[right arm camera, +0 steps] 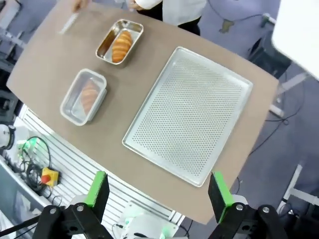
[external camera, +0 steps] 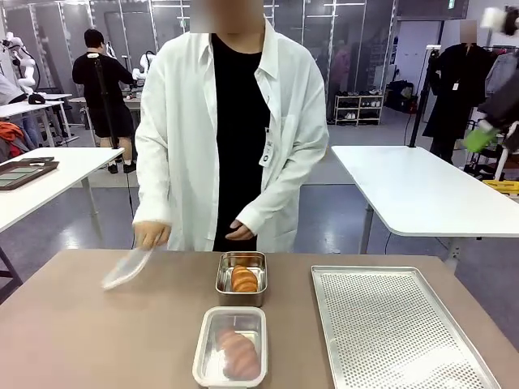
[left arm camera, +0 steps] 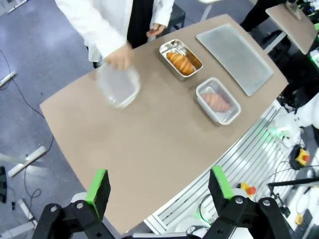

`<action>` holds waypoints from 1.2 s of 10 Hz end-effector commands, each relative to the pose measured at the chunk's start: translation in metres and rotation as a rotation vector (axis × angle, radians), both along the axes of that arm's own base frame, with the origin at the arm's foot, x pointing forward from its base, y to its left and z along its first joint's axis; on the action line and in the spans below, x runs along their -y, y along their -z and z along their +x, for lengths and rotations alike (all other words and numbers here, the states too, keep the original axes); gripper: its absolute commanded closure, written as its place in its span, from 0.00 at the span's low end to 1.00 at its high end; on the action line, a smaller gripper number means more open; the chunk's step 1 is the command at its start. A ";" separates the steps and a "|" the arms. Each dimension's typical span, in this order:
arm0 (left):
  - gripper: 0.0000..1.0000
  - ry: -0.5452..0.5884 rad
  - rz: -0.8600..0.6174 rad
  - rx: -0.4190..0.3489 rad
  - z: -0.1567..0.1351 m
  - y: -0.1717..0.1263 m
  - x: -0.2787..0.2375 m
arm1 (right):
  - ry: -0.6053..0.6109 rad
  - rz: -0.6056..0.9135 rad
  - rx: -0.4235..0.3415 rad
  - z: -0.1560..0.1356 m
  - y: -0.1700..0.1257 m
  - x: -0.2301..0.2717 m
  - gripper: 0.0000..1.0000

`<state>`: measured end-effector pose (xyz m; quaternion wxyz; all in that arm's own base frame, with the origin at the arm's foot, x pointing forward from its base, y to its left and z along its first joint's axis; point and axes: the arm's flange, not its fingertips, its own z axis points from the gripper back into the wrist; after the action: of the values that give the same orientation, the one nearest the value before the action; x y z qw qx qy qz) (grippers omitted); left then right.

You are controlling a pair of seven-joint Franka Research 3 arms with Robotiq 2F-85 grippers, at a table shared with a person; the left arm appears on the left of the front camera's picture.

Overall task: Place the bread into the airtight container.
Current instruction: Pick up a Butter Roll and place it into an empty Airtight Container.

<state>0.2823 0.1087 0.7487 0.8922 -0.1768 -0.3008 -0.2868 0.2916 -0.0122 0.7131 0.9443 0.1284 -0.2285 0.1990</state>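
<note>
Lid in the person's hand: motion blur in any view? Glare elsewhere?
Front view: lid and hand smeared. Left wrist view: lid blurred too, table edges bowed by the wide lens. Right wrist view: tray sharp, overexposed white patch top right.

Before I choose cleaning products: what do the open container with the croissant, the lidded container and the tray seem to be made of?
Open container: likely stainless steel, with shiny reflective walls. Lidded container: metal base, translucent lid that looks like plastic, bread visible through it. Perforated tray: matte silvery metal, possibly aluminium.
</note>
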 end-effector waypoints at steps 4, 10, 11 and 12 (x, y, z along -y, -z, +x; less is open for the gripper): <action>0.00 0.021 0.001 0.011 -0.001 -0.001 0.001 | 0.000 0.000 0.000 0.000 0.000 0.000 0.00; 0.00 0.021 0.001 0.011 -0.001 -0.001 0.001 | 0.000 0.000 0.000 0.000 0.000 0.000 0.00; 0.00 0.021 0.001 0.011 -0.001 -0.001 0.001 | 0.000 0.000 0.000 0.000 0.000 0.000 0.00; 0.00 0.021 0.001 0.011 -0.001 -0.001 0.001 | 0.000 0.000 0.000 0.000 0.000 0.000 0.00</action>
<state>0.2824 0.1087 0.7487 0.8922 -0.1768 -0.3007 -0.2868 0.2911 -0.0114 0.7118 0.9455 0.1254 -0.2270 0.1972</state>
